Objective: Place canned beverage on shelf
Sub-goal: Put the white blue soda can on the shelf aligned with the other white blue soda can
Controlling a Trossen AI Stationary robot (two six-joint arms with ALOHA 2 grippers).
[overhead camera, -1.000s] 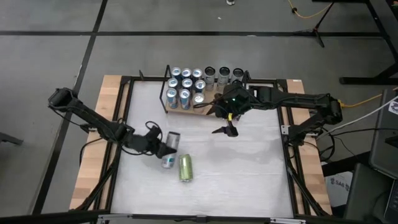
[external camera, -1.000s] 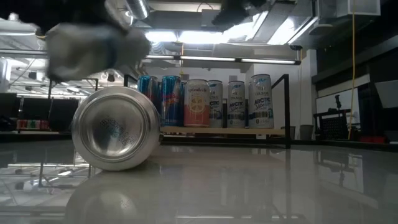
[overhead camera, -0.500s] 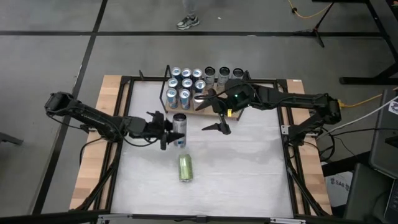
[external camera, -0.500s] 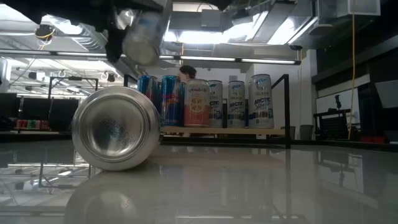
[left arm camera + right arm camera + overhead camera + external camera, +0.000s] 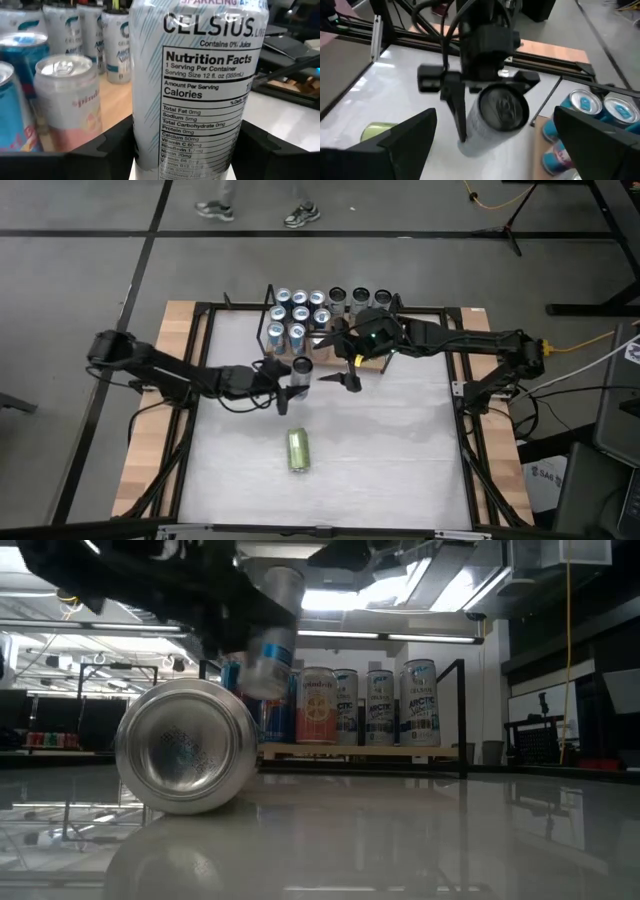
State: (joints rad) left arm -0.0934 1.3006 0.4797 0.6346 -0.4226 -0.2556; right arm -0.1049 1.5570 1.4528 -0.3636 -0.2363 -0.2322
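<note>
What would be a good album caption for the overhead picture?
Left tool carries a white can toward the shelf of cans while the right tool waits open beside it; a green can lies on the table.

A green can [image 5: 298, 449] is seen lying on its side on the white bench [image 5: 400, 440], well apart from the left pincer. A person's feet [image 5: 300, 216] are seen on the grey floor [image 5: 80, 270] beyond the bench.

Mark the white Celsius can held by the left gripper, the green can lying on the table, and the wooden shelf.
White Celsius can [image 5: 200, 95]: left wrist view, printed side label.
Green can [image 5: 298, 450]: high view, middle of its side.
Wooden shelf [image 5: 370, 750]: low view, board's front edge.
</note>
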